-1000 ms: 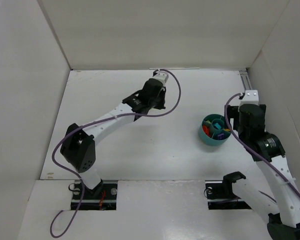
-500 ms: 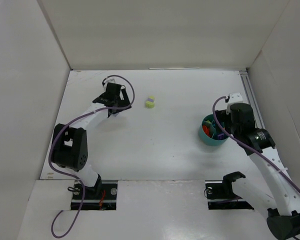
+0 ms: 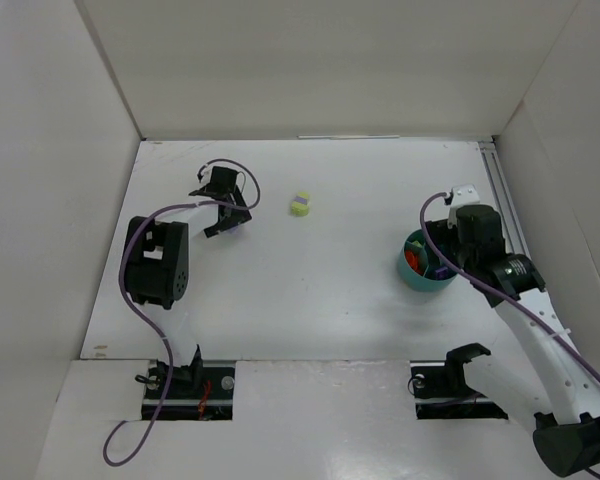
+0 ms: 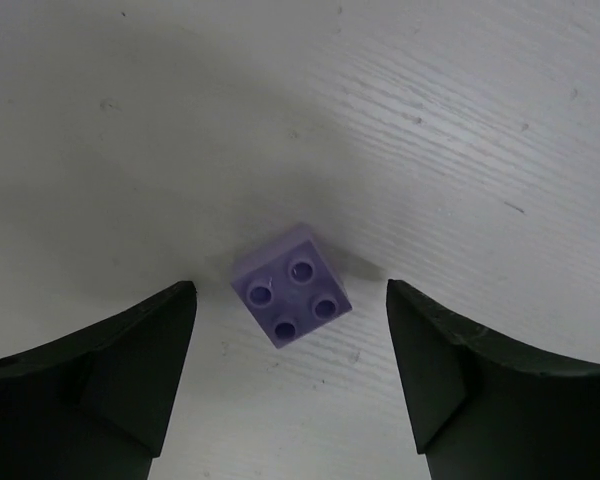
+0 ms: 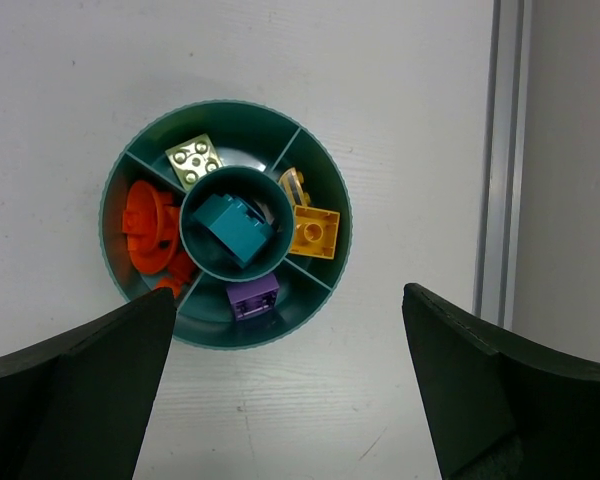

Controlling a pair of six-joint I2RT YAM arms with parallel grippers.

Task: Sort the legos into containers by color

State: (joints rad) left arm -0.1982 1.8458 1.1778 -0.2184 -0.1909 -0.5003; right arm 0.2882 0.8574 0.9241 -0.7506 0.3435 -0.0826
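A purple lego with four studs lies flat on the white table. My left gripper hangs over it, open, and its dark fingers stand apart from the brick on both sides. In the top view the left gripper is at the back left, and a pale green lego lies to its right. My right gripper is open and empty above the teal container. The bowl holds pale green, orange-red, teal, yellow and purple legos in separate compartments.
White walls close in the table on the left, back and right. A metal rail runs along the table's right edge, close to the bowl. Purple cables trail from both arms.
The left arm swung from the back middle to the back left, and its gripper opened over the purple lego. The pale green lego came into view. The right arm shifted slightly left.
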